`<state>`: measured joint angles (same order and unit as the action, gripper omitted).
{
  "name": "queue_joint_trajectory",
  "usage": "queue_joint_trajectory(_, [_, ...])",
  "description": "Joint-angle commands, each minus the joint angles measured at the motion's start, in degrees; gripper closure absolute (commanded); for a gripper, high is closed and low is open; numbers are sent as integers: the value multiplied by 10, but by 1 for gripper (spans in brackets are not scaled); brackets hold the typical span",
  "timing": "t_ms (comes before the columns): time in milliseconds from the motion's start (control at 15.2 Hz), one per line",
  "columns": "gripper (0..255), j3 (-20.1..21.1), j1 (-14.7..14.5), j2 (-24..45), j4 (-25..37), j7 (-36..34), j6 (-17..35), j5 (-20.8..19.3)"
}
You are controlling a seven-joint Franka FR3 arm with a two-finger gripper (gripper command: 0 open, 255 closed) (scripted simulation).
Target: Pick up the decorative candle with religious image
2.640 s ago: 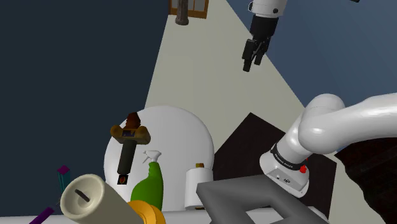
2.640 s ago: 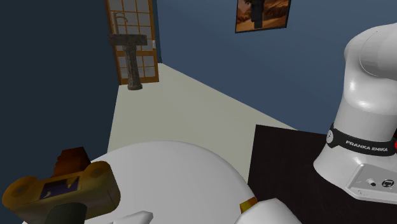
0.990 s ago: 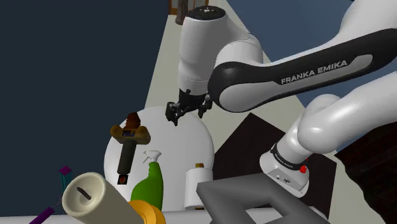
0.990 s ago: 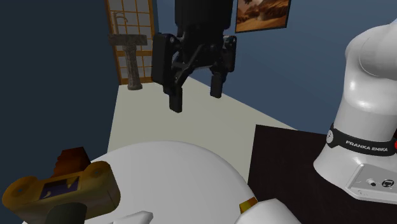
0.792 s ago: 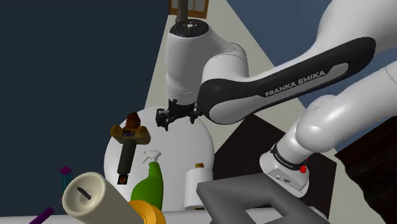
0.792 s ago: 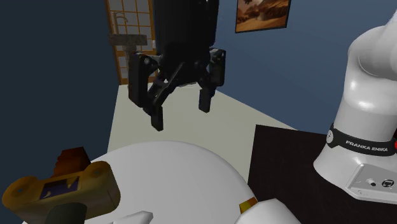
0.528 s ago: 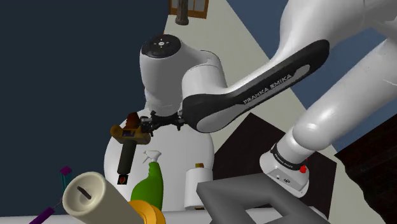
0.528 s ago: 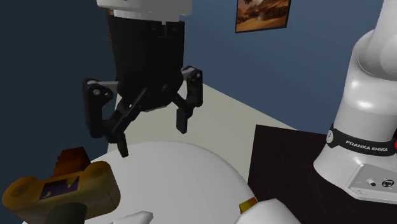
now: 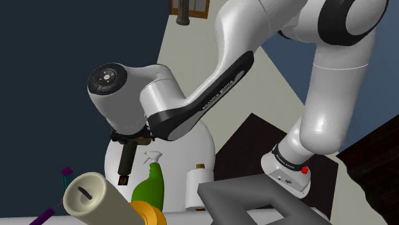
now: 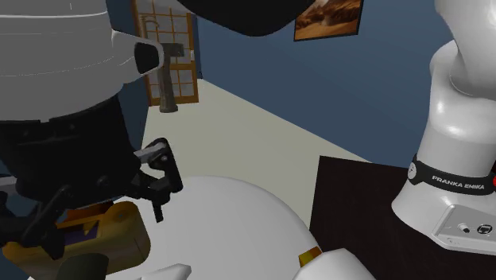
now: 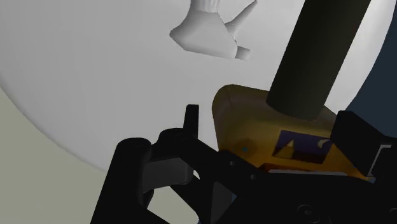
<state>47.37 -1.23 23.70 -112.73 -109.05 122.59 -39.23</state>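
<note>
Gripper (image 11: 273, 130): fingers apart, straddling the candle's ochre end; you can't tell yet whether they touch it. Candle (image 9: 126, 158) lies flat on the round white table (image 9: 188, 137), toward the rim on the shoulder view's left.

Risks as you close:
- The ochre block is rounded and wedge-like, so it may squirt out sideways.
- The long dark cylinder overhangs one side and may droop or pivot on lifting.
- The green spray bottle (image 9: 148, 185) lies near its far end; a swing could clip it.

Surfaces look smooth, matte.
</note>
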Motion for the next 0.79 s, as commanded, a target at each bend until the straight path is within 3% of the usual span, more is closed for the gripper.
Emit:
queue_joint_trajectory(0, [0,-31,-44,54,55,-40,-24,-42])
queue_joint_trajectory(198, [0,-66,-95,117,134,-73,-55,-76])
queue_joint_trajectory(726, [0,-87,-109,152,131,-98,-25,-105])
